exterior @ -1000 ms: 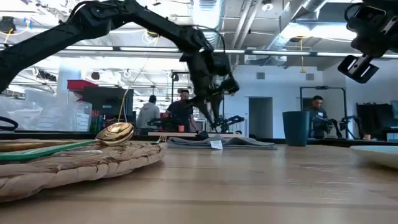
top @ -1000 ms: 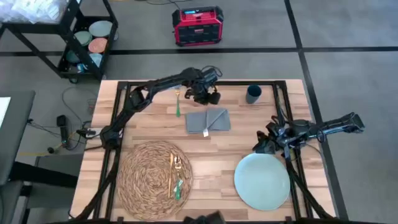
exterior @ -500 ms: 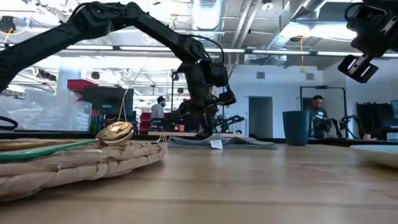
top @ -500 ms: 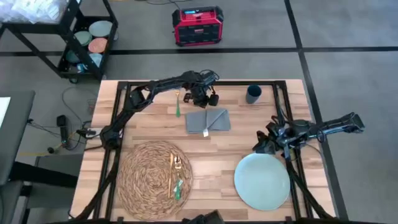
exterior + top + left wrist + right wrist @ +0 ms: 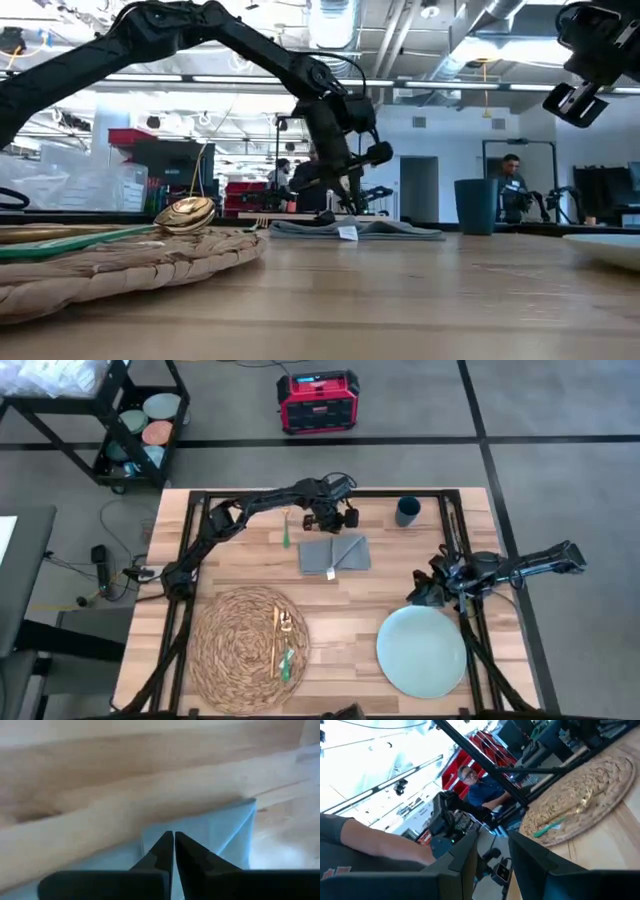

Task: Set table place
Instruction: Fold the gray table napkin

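Napkin (image 5: 335, 553): grey, folded, flat on the far half of the desk (image 5: 390, 575), a green-handled fork (image 5: 285, 528) just beside it, the dark cup (image 5: 407, 511) farther along the far edge. Left hand (image 5: 335, 520) down at the napkin's far edge, fingers (image 5: 159, 856) pressed together over the cloth; cannot tell whether any fabric sits between them. Risk if only the top layer is caught: unfolds on lifting and drags crumpled. Risk if nothing is caught: comes up empty. Risk of a low sweep: nudges the fork. Placemat (image 5: 247, 646) at the near edge, already bearing gold cutlery (image 5: 280, 640). Plate (image 5: 421, 651) apart from it, on bare wood. Right hand (image 5: 425, 592) near the plate's far rim, fingers spread, holding nothing.
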`<state>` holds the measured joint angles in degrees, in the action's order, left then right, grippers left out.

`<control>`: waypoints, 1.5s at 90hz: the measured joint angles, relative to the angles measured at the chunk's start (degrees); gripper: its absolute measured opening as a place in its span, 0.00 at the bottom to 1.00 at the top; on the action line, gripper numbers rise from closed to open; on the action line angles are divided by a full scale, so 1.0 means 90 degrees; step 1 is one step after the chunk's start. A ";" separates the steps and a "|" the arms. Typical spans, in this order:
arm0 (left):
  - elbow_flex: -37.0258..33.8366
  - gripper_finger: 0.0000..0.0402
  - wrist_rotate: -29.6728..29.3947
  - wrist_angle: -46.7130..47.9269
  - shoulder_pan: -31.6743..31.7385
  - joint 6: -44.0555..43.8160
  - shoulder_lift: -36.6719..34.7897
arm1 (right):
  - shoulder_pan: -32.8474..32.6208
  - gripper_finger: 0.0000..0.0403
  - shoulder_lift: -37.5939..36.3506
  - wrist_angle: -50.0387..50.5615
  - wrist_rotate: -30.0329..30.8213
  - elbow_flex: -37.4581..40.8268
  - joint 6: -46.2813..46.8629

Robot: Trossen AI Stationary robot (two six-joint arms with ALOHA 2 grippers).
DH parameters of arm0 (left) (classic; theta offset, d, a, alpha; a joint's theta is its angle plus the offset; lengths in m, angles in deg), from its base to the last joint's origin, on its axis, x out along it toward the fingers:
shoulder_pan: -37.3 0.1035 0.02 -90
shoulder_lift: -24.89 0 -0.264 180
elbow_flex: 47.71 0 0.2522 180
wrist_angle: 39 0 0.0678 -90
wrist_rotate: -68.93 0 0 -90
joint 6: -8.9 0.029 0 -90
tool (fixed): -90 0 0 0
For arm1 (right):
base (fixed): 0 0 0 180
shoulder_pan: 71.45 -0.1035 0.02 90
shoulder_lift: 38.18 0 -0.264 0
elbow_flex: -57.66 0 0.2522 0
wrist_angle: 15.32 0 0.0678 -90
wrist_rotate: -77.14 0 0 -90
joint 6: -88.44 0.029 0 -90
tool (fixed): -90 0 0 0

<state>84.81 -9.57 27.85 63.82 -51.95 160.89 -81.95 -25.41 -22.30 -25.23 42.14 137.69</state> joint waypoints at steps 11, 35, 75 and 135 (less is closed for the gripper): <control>0.0000 0.00 -0.0064 -0.0236 -0.0085 -0.0744 0.0000 | 0.0000 0.25 0.0001 -0.0102 0.0049 0.0000 0.0000; 0.0845 0.00 0.0495 0.1309 -0.0161 0.1053 -0.0011 | -0.0002 0.25 0.0002 -0.0082 0.0049 0.0000 0.0032; 0.1354 0.00 -0.0966 0.4089 0.1040 0.4459 0.0111 | -0.0002 0.25 0.0002 -0.0026 0.0106 0.0000 0.0306; 0.1025 0.00 0.0446 0.3623 0.0385 0.5360 0.0107 | 0.0000 0.25 0.0128 0.0115 0.1849 0.0000 0.0143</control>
<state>94.04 -5.56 60.47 67.29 -3.71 161.85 -81.95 -24.26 -21.27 -8.58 42.14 138.98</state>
